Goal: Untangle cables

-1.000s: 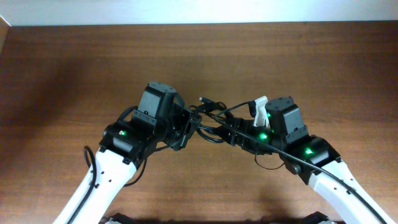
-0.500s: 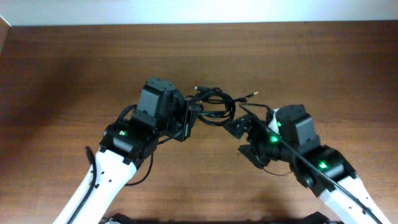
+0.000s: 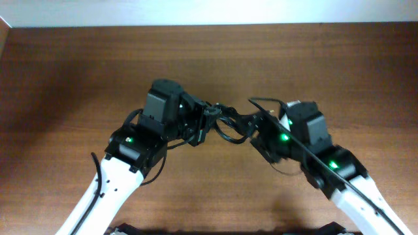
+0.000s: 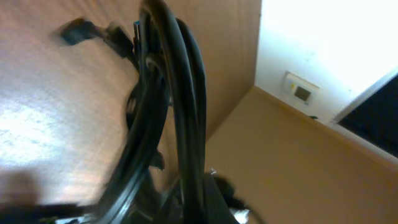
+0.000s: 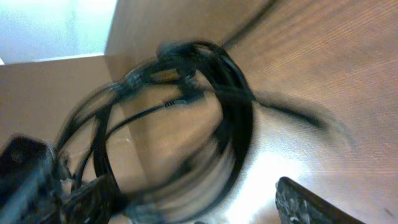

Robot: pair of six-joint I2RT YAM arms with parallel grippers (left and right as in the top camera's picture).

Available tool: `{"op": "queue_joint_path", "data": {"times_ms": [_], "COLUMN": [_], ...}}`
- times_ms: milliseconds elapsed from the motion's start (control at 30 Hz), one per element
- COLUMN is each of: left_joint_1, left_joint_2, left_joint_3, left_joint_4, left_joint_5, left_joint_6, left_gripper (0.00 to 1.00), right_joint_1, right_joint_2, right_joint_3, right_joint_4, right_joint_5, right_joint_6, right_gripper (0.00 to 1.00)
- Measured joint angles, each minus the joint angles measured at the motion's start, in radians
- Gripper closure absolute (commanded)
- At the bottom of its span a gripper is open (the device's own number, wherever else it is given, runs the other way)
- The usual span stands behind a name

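Observation:
The cables [image 3: 226,124] are a small bunch of thin black loops hanging between my two grippers above the wooden table. My left gripper [image 3: 203,122] is shut on the bunch's left side. In the left wrist view the cords [image 4: 180,93] run up from the jaws [image 4: 193,202], very close to the camera. My right gripper [image 3: 256,128] is at the bunch's right side. In the blurred right wrist view its fingers [image 5: 180,208] are spread apart, and the cable loops [image 5: 236,118] lie between and ahead of them. One cord end [image 3: 252,101] sticks up to the right.
The brown wooden table [image 3: 78,65] stretches to all sides. Its far edge meets a white wall [image 3: 209,10] at the top. Both white arms reach in from the near edge, with their own thicker black wires [image 3: 98,173] along them.
My right gripper swung away to the lower right half a second ago and has now come back up to the bunch. The left gripper rose a little, holding the cables.

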State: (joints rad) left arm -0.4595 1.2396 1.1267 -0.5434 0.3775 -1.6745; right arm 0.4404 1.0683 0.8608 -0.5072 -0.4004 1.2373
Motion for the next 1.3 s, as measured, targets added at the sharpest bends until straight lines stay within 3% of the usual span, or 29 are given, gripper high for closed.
{"op": "queue_joint_path", "data": {"times_ms": [67,167,267,433,667,700,733,767,900,967,1100,1233,1300], "left_joint_1": [0.000,0.000,0.000,0.000,0.003,0.005,0.007,0.008,0.009,0.056,0.280,0.314,0.316], "left_joint_2": [-0.001,-0.001,-0.001,-0.002,-0.002,-0.002,-0.002,-0.002,-0.002,-0.002,-0.002,-0.004,-0.004], "left_joint_3": [-0.002,-0.002,-0.002,-0.001,-0.001,-0.001,-0.001,-0.001,-0.001,-0.001,-0.002,0.000,0.010], "left_joint_4": [0.103,0.126,0.129,0.067,0.047,0.051,0.061,0.093,0.240,0.263,0.253,0.167,0.033], "left_joint_5": [-0.024,-0.034,-0.029,-0.010,0.013,0.032,0.056,0.115,0.287,0.340,0.446,0.472,0.425], "left_joint_6": [0.007,-0.043,-0.055,-0.058,-0.058,-0.058,-0.059,-0.058,-0.038,0.089,0.592,0.977,1.070], "left_gripper": [1.00,1.00,1.00,1.00,1.00,1.00,1.00,1.00,1.00,1.00,1.00,1.00,1.00], "right_joint_1": [0.008,0.099,0.152,0.155,0.160,0.160,0.163,0.163,0.155,0.144,0.010,-0.027,-0.027], "right_joint_2": [-0.129,-0.160,-0.074,-0.004,-0.013,-0.013,-0.006,0.010,0.069,0.045,-0.280,-0.566,-0.589], "right_joint_3": [0.000,0.000,-0.003,-0.005,-0.005,-0.005,-0.005,-0.005,-0.004,0.001,0.016,0.016,0.014], "right_joint_4": [-0.167,-0.174,0.001,0.119,0.122,0.122,0.137,0.148,0.107,0.010,-0.361,-0.409,-0.411], "right_joint_5": [0.011,0.036,0.083,0.205,0.247,0.257,0.273,0.282,0.359,0.373,0.515,0.579,0.573], "right_joint_6": [-0.014,0.034,0.072,0.129,0.205,0.207,0.217,0.227,0.122,0.012,-0.205,-0.377,-0.393], "right_gripper": [0.17,0.17,0.17,0.16,0.17,0.31,0.74,0.92,0.96,0.96,0.96,0.96,0.96]}}
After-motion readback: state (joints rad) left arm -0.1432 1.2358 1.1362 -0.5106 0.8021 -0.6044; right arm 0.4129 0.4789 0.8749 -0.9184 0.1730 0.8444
